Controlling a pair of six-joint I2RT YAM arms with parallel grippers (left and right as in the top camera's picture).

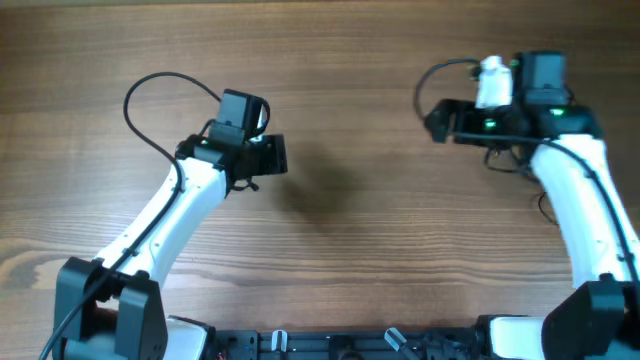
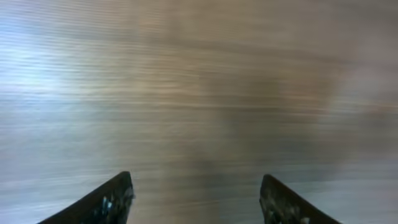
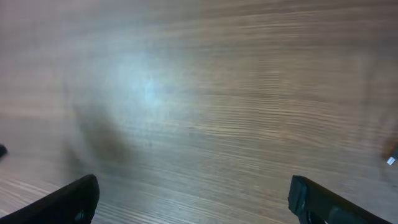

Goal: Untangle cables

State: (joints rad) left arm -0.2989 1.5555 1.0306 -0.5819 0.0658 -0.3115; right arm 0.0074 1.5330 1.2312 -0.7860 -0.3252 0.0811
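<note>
Left gripper [image 1: 268,157]: well left of the right arm [image 1: 585,215], over bare bench [image 1: 340,70]. In its wrist view the fingers stand apart with nothing between them: released. That view is blurred.

Right gripper [image 1: 438,121]: at the far end of the right arm, pointing left. In its wrist view the fingers are spread wide over bare wood, so it is also released and empty. A small pale-tipped speck [image 3: 391,160] sits at the right edge of that view. It may be a plug end, but it is too small to tell.

The cables [image 1: 512,162]: thin black strands showing just beside and partly under the right arm, near its wrist, with one more stray curve [image 1: 546,205] along the arm's left edge. Most of the tangle is hidden by the arm, so I cannot count cords or crossings.

Handling, as a judgement:
- The cords are very light and limp, so they will drag and flop rather than hold shape.
- The thin round jacket is likely to slip from a loose pinch.
- A hard pull could tighten a knot.
- Best hold is near a plug end, or on a free loop clear of the right arm. One gripper pins while the other draws the cord out slowly.
</note>
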